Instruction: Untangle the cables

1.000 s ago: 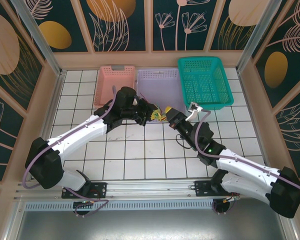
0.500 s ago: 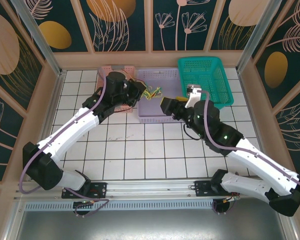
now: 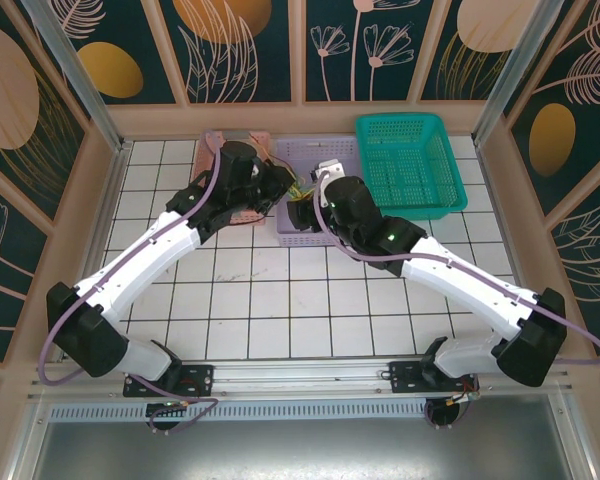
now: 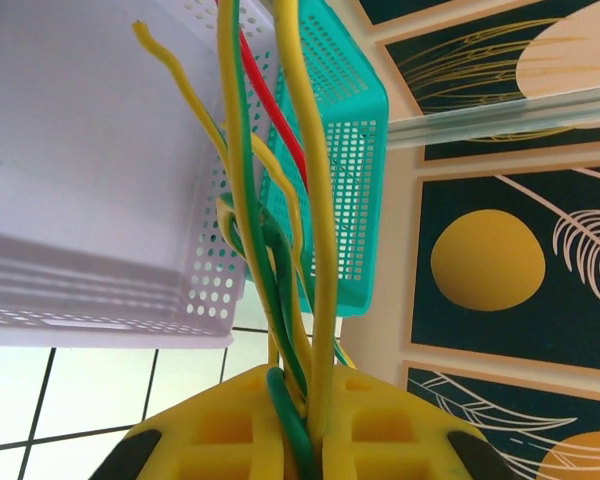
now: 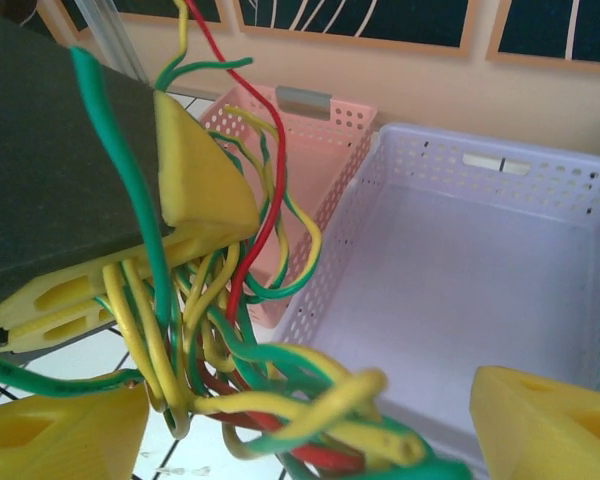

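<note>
Several cables, yellow, green and red, hang as one knotted bundle over the left part of the lilac basket, just beside the pink basket. The left gripper is pressed together on them. In its wrist view the strands rise straight out from between its yellow fingers, twisted round one another low down and parting higher up. The right gripper is spread wide, one fingertip on each side of the bundle's lower loops, and it clamps nothing.

The step in hand looks like taking a second hold: one arm holds the tangle up while the other lines up for a bite. Little of the task seems done, since the strands are thickly braided below the left fingers. The next move calls for the right fingers to close on a single strand or loop, not the whole wad. They should then draw it away from the left gripper so the twist slackens. Grabbing several strands at once would likely cinch the knot.

From above, the left arm stretches forward and rightward from its base, wrist bent toward the lilac basket. The right arm reaches forward and well across to the left. Its wrist is turned toward the left gripper, so the two meet tip to tip above the basket's left part.
</note>
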Available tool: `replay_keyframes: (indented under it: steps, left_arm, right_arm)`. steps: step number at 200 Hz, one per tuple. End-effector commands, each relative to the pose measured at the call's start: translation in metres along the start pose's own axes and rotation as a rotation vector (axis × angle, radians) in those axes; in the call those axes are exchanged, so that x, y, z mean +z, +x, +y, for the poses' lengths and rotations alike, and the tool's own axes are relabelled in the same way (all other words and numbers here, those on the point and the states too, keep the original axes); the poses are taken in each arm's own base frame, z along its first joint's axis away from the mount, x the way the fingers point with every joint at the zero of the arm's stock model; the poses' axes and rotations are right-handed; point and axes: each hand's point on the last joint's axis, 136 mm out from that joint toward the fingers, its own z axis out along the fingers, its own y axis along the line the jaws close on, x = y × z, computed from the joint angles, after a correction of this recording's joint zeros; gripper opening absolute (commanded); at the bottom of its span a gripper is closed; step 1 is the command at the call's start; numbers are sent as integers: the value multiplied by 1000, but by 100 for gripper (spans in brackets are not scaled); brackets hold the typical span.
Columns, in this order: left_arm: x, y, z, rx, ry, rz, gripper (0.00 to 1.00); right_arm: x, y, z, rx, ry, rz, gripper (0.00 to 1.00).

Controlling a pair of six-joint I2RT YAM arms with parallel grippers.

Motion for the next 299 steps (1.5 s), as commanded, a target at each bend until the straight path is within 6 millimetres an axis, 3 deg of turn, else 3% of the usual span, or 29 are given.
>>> replay_keyframes:
  steps: [1,44,64,83,136,203,256,272,287,299]
  left_arm:
    - [-3,-1,-13,80,4,-6,0]
    - [0,8,-13,138,-14,27,0]
    - [4,13,-16,137,2,44,0]
    - [7,15,-19,142,-2,48,0]
    - [5,16,-24,106,24,40,0]
    - [-14,-6,-49,-99,190,-45,0]
    - [-26,-18,-54,-204,298,-104,0]
    - [-26,-19,-52,-198,286,-111,0]
    - [-24,-19,-43,-156,210,-113,0]
    - [-25,-20,-26,-115,109,-130,0]
  right_arm:
    - [-15,-31,-2,-33,-51,-85,87]
    - [-20,-42,-15,24,-157,-109,75]
    - [-13,-38,0,40,-243,-72,65]
    - [-6,-32,1,78,-245,-58,57]
    - [-18,-31,-15,324,-269,-177,0]
    - [-21,43,-31,988,-361,-207,0]
    - [-16,70,-23,1360,-447,-138,0]
    - [-16,67,-18,1355,-446,-108,0]
    - [-17,54,-13,1150,-367,-69,0]
    - [-19,46,-16,942,-247,-20,29]
